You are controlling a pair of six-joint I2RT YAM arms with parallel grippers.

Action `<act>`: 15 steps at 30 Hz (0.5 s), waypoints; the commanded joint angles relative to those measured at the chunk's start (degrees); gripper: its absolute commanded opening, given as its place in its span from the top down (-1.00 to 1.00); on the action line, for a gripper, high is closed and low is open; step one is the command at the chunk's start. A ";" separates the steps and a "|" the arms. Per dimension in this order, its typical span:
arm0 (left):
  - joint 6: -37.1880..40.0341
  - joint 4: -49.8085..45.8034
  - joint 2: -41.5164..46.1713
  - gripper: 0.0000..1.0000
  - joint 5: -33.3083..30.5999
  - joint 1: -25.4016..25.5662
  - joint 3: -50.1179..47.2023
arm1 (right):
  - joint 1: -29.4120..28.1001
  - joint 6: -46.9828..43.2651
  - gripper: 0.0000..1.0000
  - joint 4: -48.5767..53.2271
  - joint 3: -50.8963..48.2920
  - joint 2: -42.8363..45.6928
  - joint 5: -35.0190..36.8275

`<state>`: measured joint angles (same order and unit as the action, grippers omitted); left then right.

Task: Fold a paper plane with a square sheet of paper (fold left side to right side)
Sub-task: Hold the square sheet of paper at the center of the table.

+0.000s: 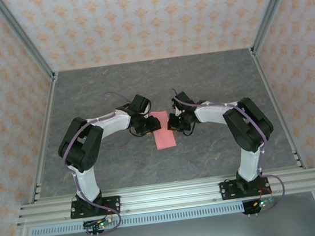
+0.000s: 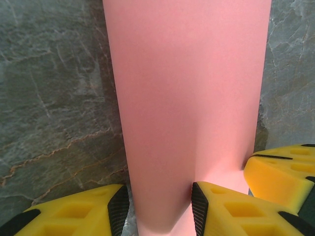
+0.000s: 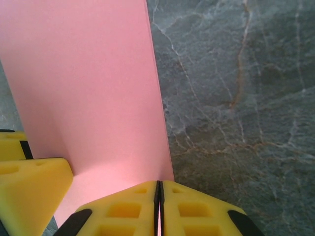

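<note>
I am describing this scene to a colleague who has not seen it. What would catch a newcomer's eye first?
The pink paper, a narrow rectangle, stands out at the middle of the grey marbled table. About halfway along it the two arms meet: the right gripper has its yellow jaws shut on the paper's edge, and the left gripper has its jaws open over the paper.

- square sheet of paper lies on the table, mid-table, between the two grippers
- left gripper sits at the sheet's left edge, about halfway along it; the sheet runs between its spread fingers
- right gripper is directly opposite at the right edge, jaws pinched on that edge
- arm bases stand on the rail at the table's near edge, left and right, well apart from the sheet
</note>
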<state>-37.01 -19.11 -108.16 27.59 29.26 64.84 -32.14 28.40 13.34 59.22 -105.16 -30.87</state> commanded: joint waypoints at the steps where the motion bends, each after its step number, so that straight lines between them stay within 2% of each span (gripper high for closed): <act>1: 0.97 -0.48 -3.31 0.12 -1.67 1.21 -1.10 | -0.23 -0.45 0.77 3.62 1.55 -1.44 2.00; 8: 1.07 -1.13 -1.62 0.10 -2.41 1.20 -1.05 | -0.20 -0.98 0.77 5.90 1.77 -2.64 3.09; 15: 2.42 -5.33 4.82 -0.03 -5.94 1.08 0.26 | -0.24 -0.94 0.77 7.47 1.77 -3.96 3.83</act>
<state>-36.10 -20.32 -106.65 25.78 30.20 64.84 -32.14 28.23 16.23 61.14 -106.34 -30.44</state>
